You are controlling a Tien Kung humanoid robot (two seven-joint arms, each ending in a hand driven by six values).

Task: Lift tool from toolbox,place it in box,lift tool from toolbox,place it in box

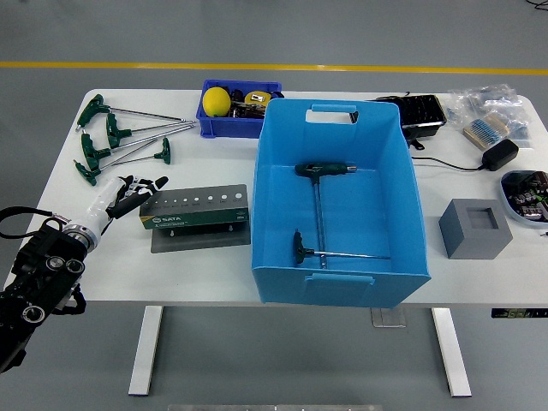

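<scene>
Reaching in from the lower left of the frame, the left hand [128, 190] hovers with fingers loosely spread, grasping nothing, just left of the grey-and-green metal tool holder [196, 210] on the white counter [214, 265]. Above it, toward the upper left, lie several green-handled T-wrenches [116, 141]. Right of the holder stands the large light-blue plastic box [338, 201], with two green-handled T-wrenches inside [318, 214]. A small dark-blue bin [235, 110] sits behind it.

Black left arm [38, 278], silver wrist ring, white-and-black hand [124, 195]
</scene>
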